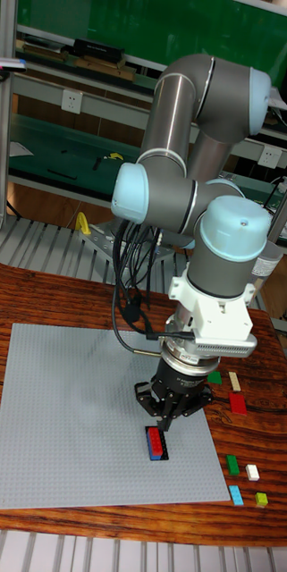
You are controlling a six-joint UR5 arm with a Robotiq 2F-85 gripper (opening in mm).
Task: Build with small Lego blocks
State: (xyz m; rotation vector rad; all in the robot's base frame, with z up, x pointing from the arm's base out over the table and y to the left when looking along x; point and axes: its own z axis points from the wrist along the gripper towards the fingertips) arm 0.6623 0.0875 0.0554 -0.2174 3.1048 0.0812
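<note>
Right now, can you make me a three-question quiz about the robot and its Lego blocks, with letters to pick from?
1. Where do the joined red and blue blocks sit?
A. on the grey baseplate
B. on the bare wooden table
C. on the shelf behind

2. What colour is the arm's big round cap?
A. orange
B. light blue
C. black

3. Where is the gripper?
A. lying flat on the table
B. raised high near the shelf
C. pointing down just above the blocks

Answers: 1 A, the pair stands near the baseplate's right edge. 2 B, the cap is pale blue. 3 C, its fingers point down over the pair.
</note>
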